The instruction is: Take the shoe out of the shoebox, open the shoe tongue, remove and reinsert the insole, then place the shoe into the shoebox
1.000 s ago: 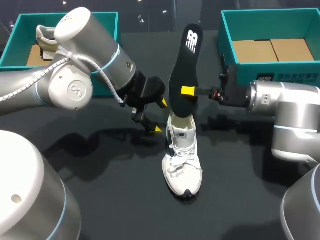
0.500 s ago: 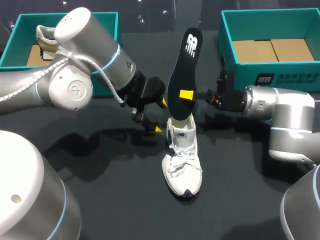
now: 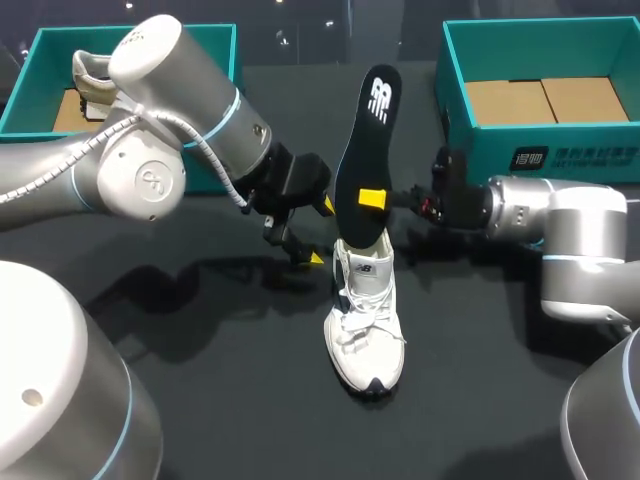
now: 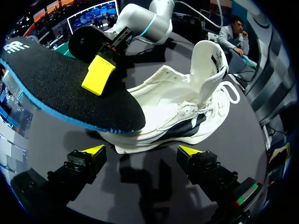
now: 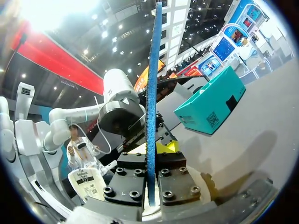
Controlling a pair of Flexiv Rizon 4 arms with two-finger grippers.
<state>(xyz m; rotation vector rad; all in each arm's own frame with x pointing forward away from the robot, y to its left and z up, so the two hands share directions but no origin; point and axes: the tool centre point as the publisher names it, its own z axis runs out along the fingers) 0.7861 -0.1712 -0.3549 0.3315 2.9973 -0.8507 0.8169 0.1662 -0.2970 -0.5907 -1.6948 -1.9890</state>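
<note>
Insole (image 3: 365, 150) is clamped edge-on in the right gripper (image 3: 372, 198), pinched on both faces. Its lower end sits at the opening of the white shoe (image 3: 365, 320) just beneath. Left gripper (image 4: 141, 150) stands apart, empty, beside the shoe's heel.

Judgement: keep the insole in line with the shoe and slide it in under the raised tongue (image 4: 208, 60) without buckling.

Insole: thin, flexible, black fabric on blue foam. Shoe: padded, laced.

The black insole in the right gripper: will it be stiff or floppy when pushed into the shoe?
Probably semi-stiff: the insole, pinched by the right gripper at one spot only, stands nearly straight, not drooping. Its edge looks thin, so likely light. It may bend if pushed into the white shoe.
</note>
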